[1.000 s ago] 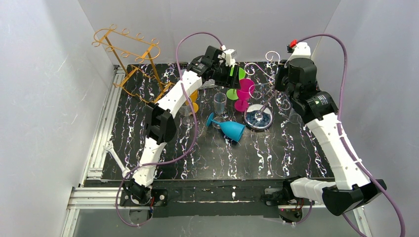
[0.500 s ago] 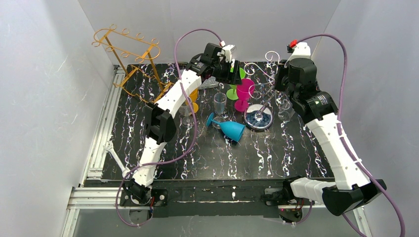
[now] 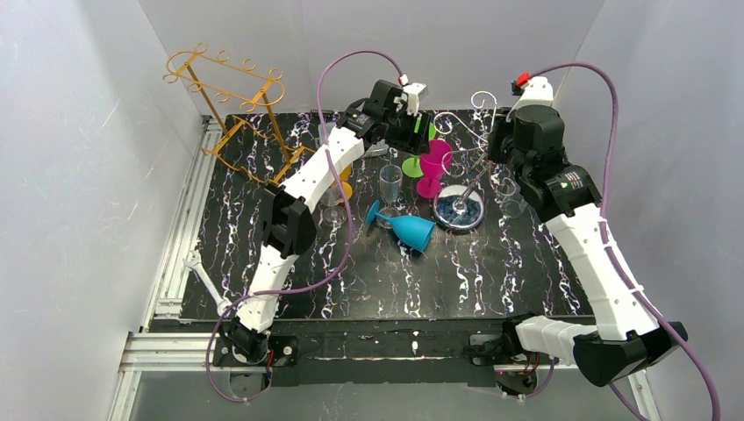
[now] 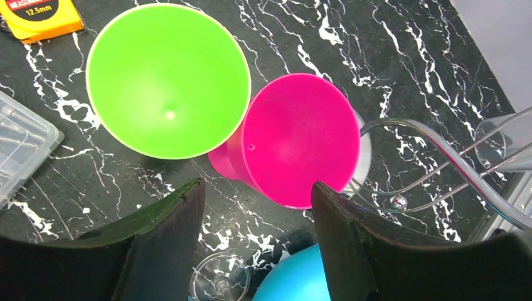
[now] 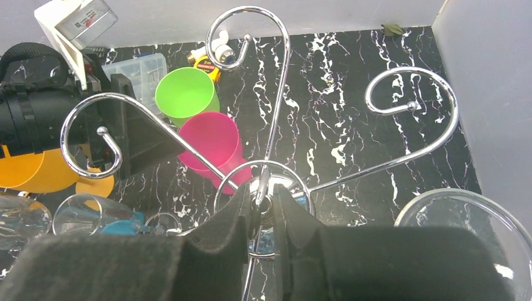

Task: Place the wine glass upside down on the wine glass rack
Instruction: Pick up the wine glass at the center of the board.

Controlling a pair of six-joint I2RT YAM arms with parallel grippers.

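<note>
The chrome wine glass rack point(image 5: 271, 106) with curled arms stands at the back right, on a round base point(image 3: 459, 210). My right gripper point(image 5: 262, 204) is shut on the rack's centre post at its top ring. Upright wine glasses stand left of it: a green one point(image 4: 166, 81) and a pink one point(image 4: 301, 138), touching rim to rim. My left gripper point(image 4: 257, 188) hovers open above them with nothing between its fingers. A clear glass point(image 3: 389, 180) stands in front of these, and a blue glass point(image 3: 408, 228) lies on its side.
A gold wire rack point(image 3: 232, 105) stands at the back left corner. An orange glass point(image 3: 344, 180) sits under the left arm. Another clear glass point(image 5: 464, 238) is right of the chrome rack. A clear plastic box point(image 4: 22, 141) and a yellow tape measure point(image 4: 41, 15) lie by the back wall.
My left gripper has drifted a little towards the back wall, staying open above the green and pink glasses. The right gripper keeps its grip on the chrome rack.
</note>
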